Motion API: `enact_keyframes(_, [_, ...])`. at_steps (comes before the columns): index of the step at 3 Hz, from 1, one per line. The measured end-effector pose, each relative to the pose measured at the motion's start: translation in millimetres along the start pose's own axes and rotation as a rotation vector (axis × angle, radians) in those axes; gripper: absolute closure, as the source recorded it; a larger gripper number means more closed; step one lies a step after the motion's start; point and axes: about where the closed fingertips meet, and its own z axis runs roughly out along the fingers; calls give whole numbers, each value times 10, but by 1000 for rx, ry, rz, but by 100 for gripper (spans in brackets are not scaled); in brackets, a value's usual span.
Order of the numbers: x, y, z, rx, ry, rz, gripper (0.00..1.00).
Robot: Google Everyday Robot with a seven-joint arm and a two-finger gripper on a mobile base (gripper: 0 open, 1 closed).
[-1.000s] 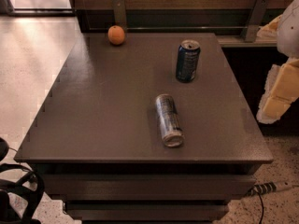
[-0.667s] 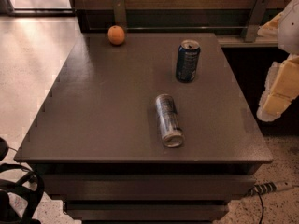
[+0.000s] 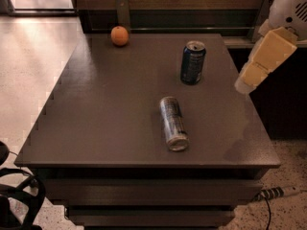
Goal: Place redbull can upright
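Lying on its side, the redbull can (image 3: 173, 123) rests on the dark table (image 3: 105, 109), a little right of the middle and toward the near edge. Its shiny silver top faces the near edge, and its length runs roughly front to back, slightly slanted. Nothing touches it.

Behind it and a bit to the right, a shorter, wider blue can (image 3: 192, 63) stands upright, well apart from the lying can. An orange (image 3: 120, 35) sits near the far left corner of the table, close to the back edge.

At the right edge of the view, the gripper (image 3: 259, 63) hangs in the air as a pale cream piece, beyond the table's right side and level with the blue can. It is well apart from the redbull can and holds nothing that can be seen; whether it is released or clenched cannot be told.

A power strip (image 3: 278, 192) with its cord lies on the speckled floor at lower right.
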Motion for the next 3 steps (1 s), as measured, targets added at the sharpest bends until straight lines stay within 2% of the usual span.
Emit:
enact_keyframes(1, [-331,111,207,-8,-34,185,0])
enact_keyframes(2, [-470,244,417,10,14,302,0])
enact_keyframes(3, [-503,267,440,17,15,435,0])
